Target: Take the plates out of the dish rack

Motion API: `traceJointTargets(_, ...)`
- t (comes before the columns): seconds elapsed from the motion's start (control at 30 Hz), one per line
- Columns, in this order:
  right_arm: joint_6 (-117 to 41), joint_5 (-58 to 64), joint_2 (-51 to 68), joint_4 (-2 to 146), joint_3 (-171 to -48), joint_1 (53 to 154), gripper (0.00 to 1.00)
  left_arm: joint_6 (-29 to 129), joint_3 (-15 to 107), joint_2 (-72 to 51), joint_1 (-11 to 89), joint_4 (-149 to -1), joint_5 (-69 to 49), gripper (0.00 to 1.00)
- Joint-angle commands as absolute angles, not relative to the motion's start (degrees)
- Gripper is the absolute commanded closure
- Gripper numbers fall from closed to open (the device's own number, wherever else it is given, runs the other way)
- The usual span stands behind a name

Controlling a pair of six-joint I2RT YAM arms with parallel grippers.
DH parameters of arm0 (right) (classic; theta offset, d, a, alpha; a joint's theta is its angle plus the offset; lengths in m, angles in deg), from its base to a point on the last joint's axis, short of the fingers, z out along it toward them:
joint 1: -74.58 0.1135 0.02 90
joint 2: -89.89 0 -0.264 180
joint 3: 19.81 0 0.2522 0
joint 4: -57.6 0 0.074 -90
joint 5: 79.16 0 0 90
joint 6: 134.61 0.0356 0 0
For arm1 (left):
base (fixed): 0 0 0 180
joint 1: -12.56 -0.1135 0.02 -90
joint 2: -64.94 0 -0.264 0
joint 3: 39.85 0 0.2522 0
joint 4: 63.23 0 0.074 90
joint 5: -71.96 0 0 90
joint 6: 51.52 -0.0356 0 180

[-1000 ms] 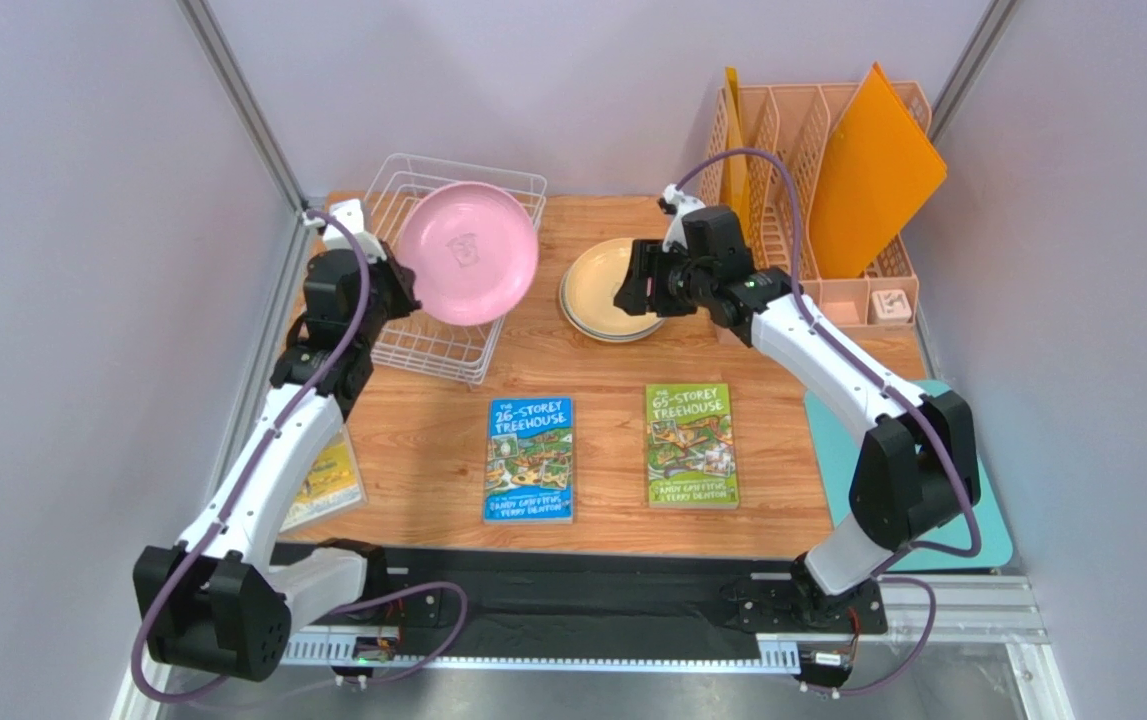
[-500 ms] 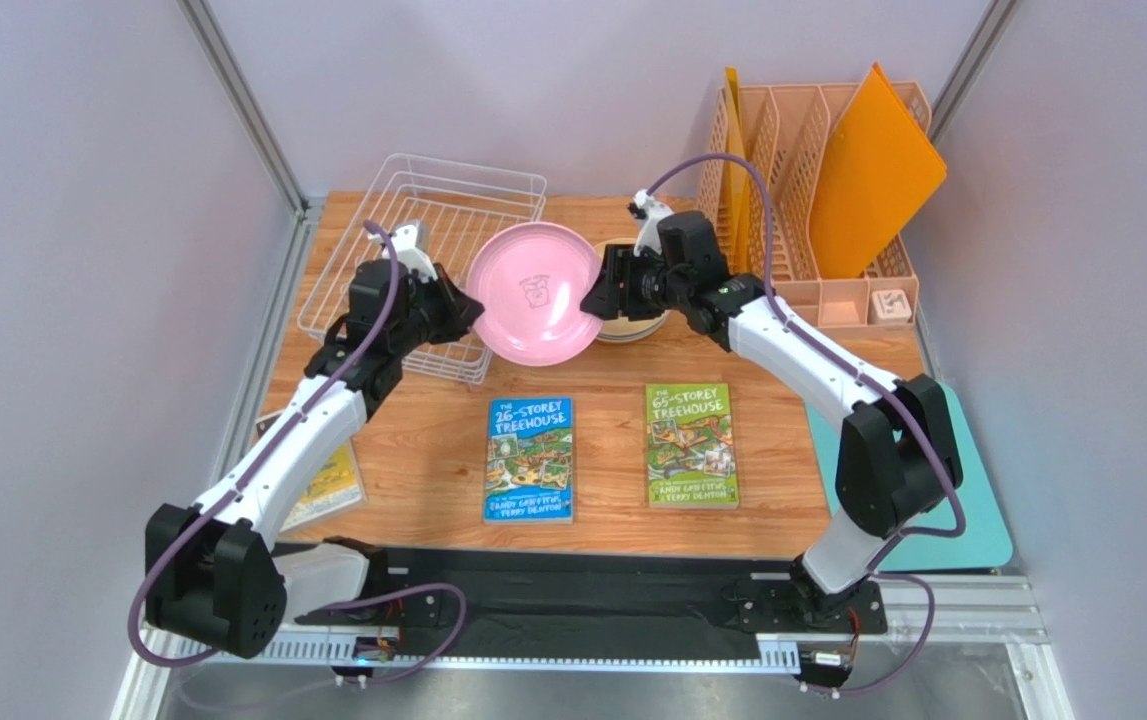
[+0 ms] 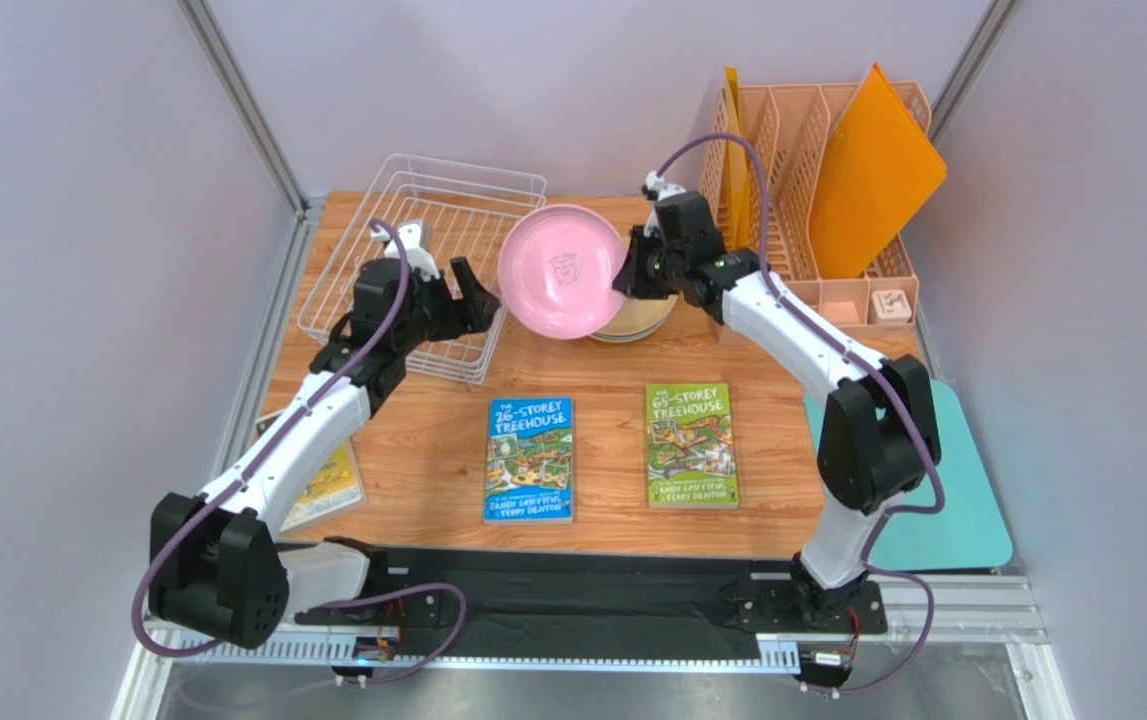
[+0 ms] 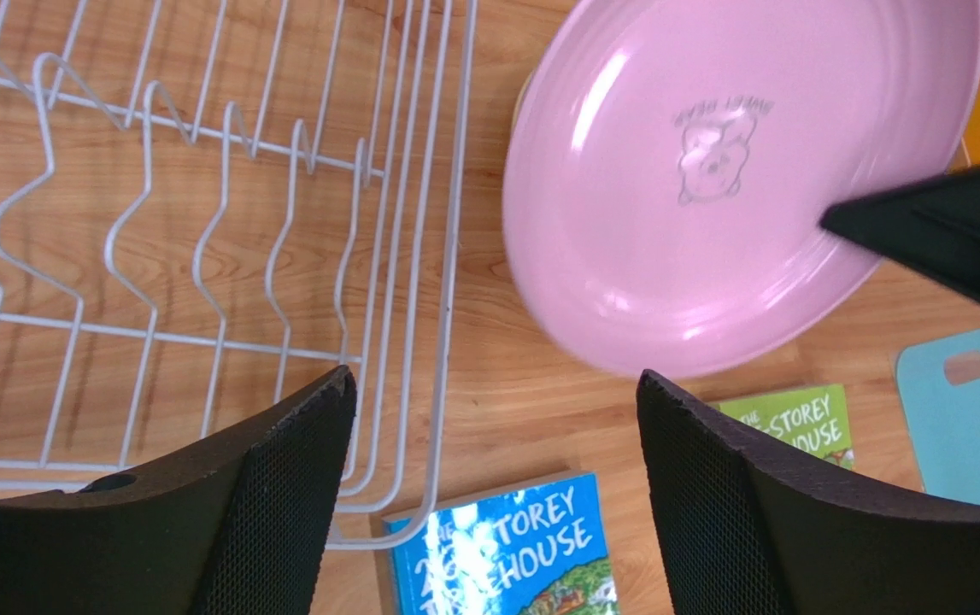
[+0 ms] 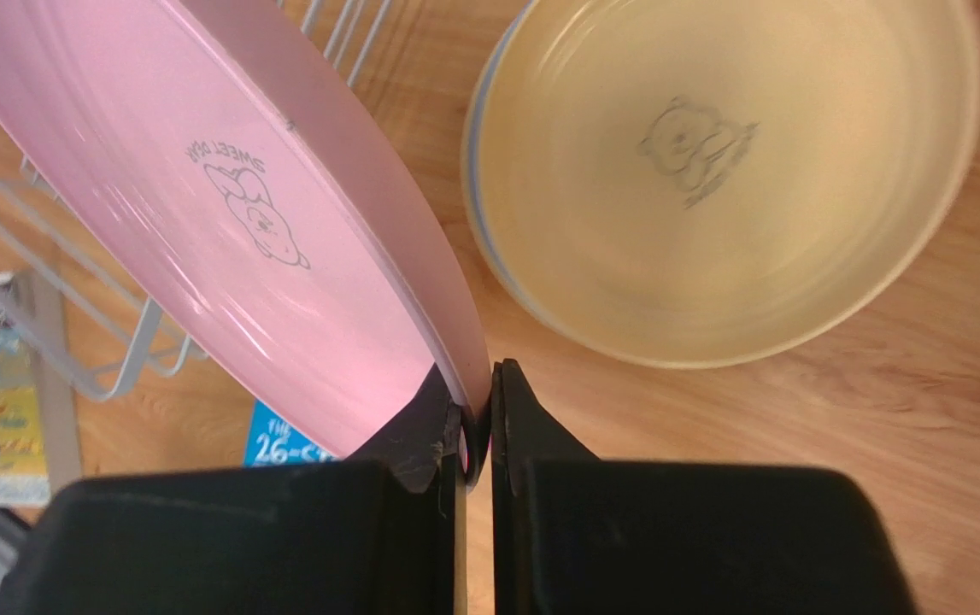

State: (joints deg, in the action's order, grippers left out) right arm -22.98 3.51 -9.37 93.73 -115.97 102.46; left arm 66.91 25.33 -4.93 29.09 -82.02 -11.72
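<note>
A pink plate (image 3: 564,273) hangs tilted over the table between the white wire dish rack (image 3: 429,210) and a stack of plates (image 3: 642,318). My right gripper (image 3: 629,278) is shut on the pink plate's right rim (image 5: 238,218), its jaws (image 5: 479,397) pinching the edge. The stack has a cream plate (image 5: 726,167) on top, with a light blue rim under it. My left gripper (image 3: 471,300) stands open just left of the pink plate (image 4: 713,192) and holds nothing (image 4: 495,385). The rack's prongs (image 4: 200,231) stand bare.
A blue book (image 3: 530,458) and a green book (image 3: 690,443) lie on the near part of the table. A yellow booklet (image 3: 321,480) lies at the left edge. A peach organizer (image 3: 797,143) with orange folders (image 3: 872,165) stands at the back right, above a teal mat (image 3: 970,495).
The left gripper carried the pink plate rightward out of the rack, then let go of it. The right gripper closed on its right rim and now holds it alone.
</note>
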Motion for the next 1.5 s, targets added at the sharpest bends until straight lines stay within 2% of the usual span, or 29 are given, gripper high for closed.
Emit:
traceJointTargets(0.0,-23.08,10.58,-15.04,99.29,-126.37,97.44,1.0,62.67,25.07,-3.09,29.34,-79.71,-14.88,0.14)
traceJointTargets(0.23,-22.64,10.31,-25.23,101.86,-134.82,92.69,0.99,56.95,20.33,1.12,29.34,-77.52,-23.04,0.13)
traceJointTargets(0.47,-22.46,10.31,-28.5,103.53,-137.46,91.19,0.96,53.08,17.16,4.91,29.34,-75.14,-28.41,0.03)
traceJointTargets(0.63,-22.55,8.65,-29.38,103.97,-137.11,91.19,0.89,53.34,17.16,5.0,29.34,-75.14,-28.68,0.01)
traceJointTargets(0.8,-22.81,5.93,-28.59,104.23,-134.92,91.19,0.75,53.69,16.98,4.82,29.34,-75.49,-28.33,0.01)
traceJointTargets(0.9,-22.99,4.08,-27.97,104.84,-134.04,91.19,0.73,53.78,16.89,5.0,29.34,-75.58,-28.5,0.01)
traceJointTargets(1.0,-23.6,2.41,-26.22,105.02,-132.28,91.28,0.62,53.6,17.24,5.17,29.34,-76.28,-28.5,0.01)
traceJointTargets(1.07,-24.13,2.92,-24.37,105.63,-131.4,91.63,0.59,53.43,17.51,5.17,29.34,-76.63,-28.15,0.01)
traceJointTargets(1.2,-27.11,10.73,-17.01,105.73,-125.97,93.56,0.5,53.86,18.74,4.73,29.34,-78.83,-27.19,0.01)
traceJointTargets(1.47,-32.65,25.59,-4.43,99.16,-114.28,97.51,0.47,54.39,18.48,6.4,29.34,-79.1,-25.25,0.01)
